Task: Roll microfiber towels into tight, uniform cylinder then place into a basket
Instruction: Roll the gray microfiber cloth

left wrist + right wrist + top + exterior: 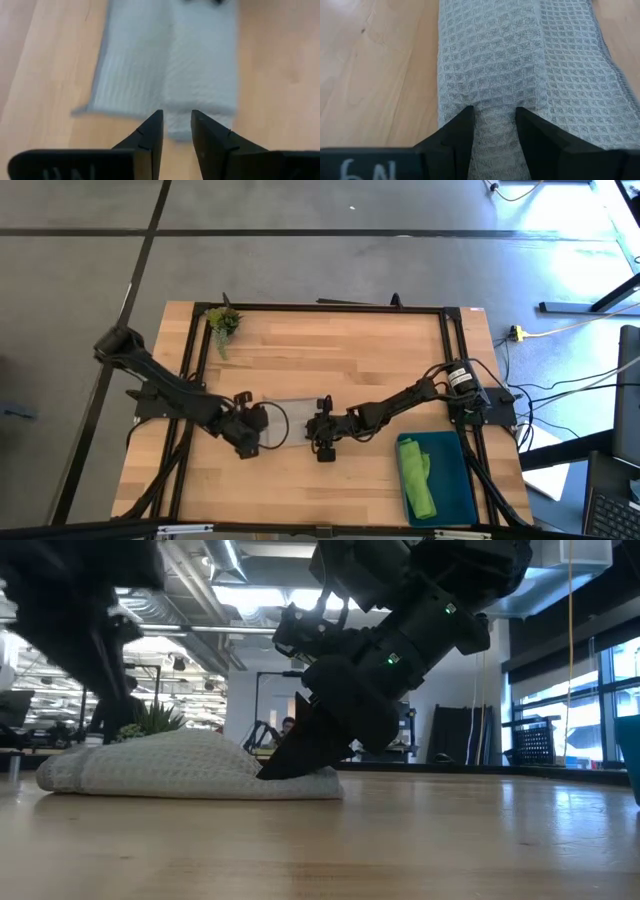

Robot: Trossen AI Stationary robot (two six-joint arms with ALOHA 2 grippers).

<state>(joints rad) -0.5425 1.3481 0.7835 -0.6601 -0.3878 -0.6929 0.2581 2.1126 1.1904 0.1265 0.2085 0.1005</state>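
Note:
The pale grey microfiber towel (290,420) lies at the table's middle as a long, thick folded strip (180,765), flat on the wood. My right gripper (325,442) is at its right end and is still part open around it (492,125). My left gripper (176,125) hovers open just above and short of the towel's left end (172,127), with nothing between its fingers. The lime green towel (417,478) lies bunched in the teal basket (455,480) at the near right. My right gripper has a raised ridge of the grey towel's right end (492,112) between its two fingers (455,135), several layers thick. The fingers slant down from the table's right and point along the strip. The towel stays on the table, with the fingertips low at its end (290,765).
A small green plant sprig (223,323) lies at the far left corner. The black frame rail (330,308) runs around the table's edges. Bare wood shows on the far half and along the near edge between the arms.

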